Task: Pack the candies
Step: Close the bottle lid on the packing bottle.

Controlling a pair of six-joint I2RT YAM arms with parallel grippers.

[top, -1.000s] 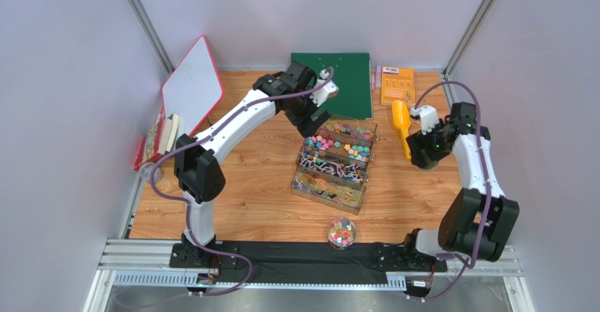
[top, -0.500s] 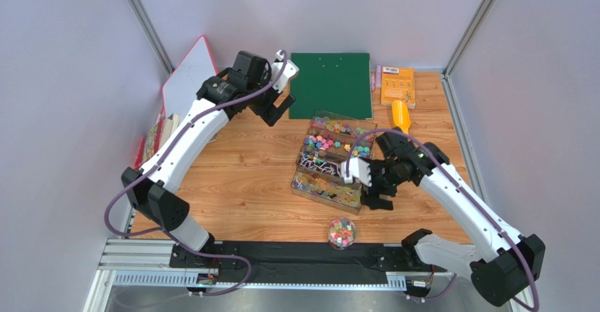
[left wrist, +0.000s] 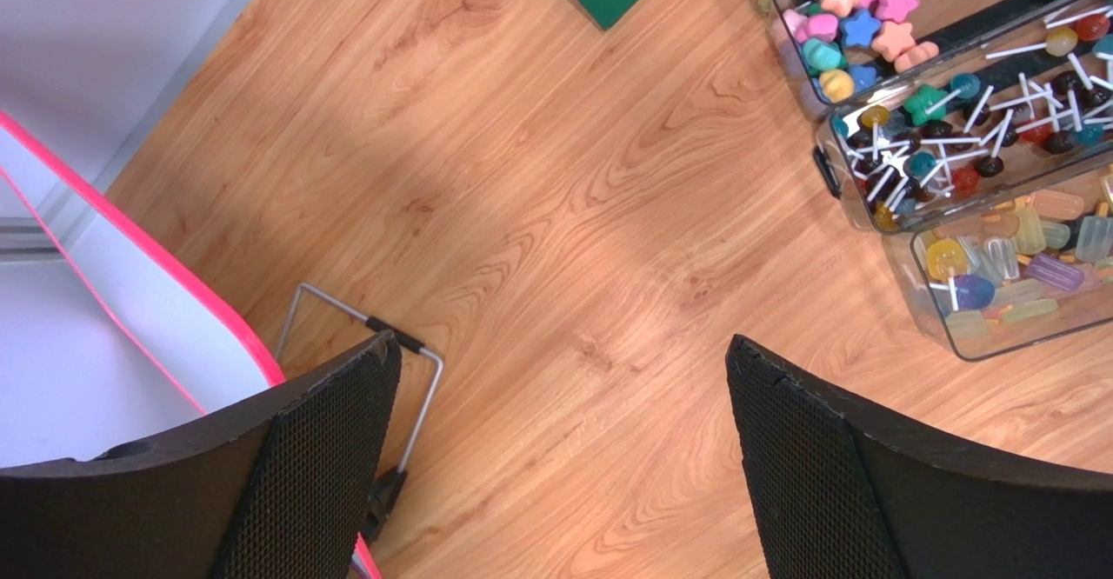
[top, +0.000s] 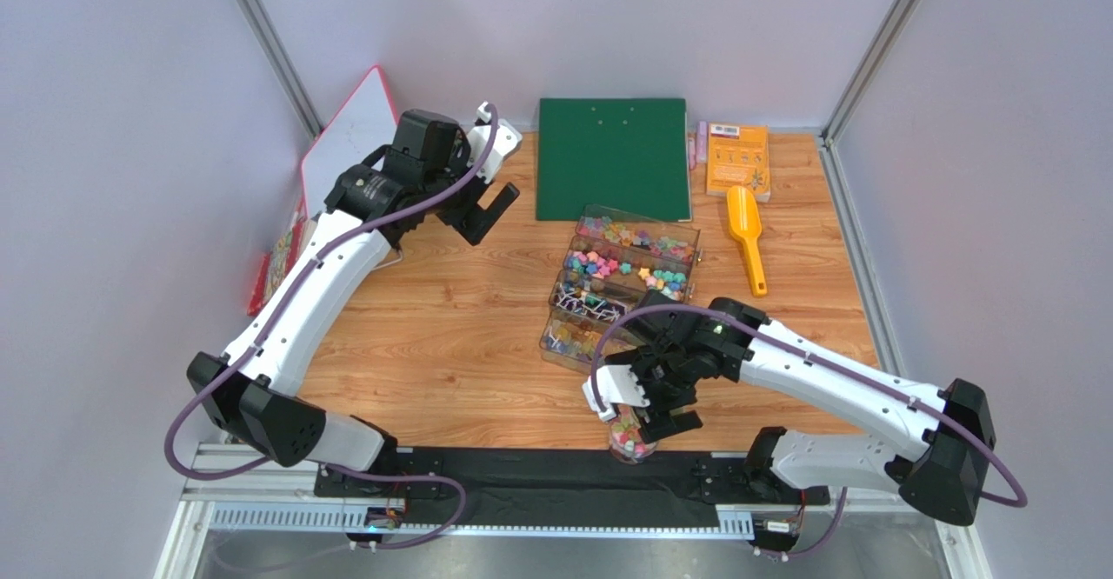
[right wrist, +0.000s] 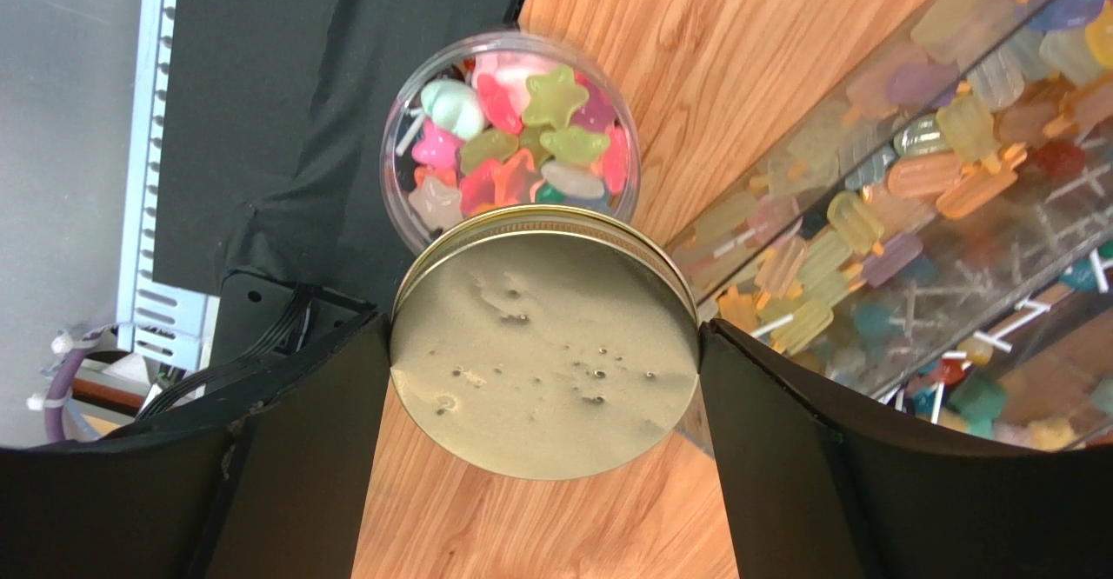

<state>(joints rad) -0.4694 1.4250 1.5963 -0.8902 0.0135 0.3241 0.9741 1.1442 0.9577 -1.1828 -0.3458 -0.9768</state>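
Observation:
The candies (right wrist: 512, 136) fill a small clear jar (top: 635, 433) at the table's front edge; they are pink, green and red star-like sweets. My right gripper (top: 649, 397) hovers just behind and above the jar. It is shut on a round gold lid (right wrist: 542, 338), with a finger on each side of the rim. The lid overlaps the jar's near rim in the right wrist view. More candies lie in a clear compartment box (top: 625, 286) mid-table. My left gripper (top: 486, 207) hangs open over bare wood at the back left, nothing between its fingers (left wrist: 314, 462).
A yellow scoop (top: 745, 234) lies right of the box. A green board (top: 614, 155) and an orange packet (top: 737, 159) sit at the back. A pink-rimmed white board (top: 353, 149) and books (top: 294, 253) stand at the left wall. The box's lollipop compartments (left wrist: 967, 97) show beside the left gripper.
My right arm swept from the right side by the scoop across the box to the jar at the front. My left gripper pulled away from the box toward the back left.

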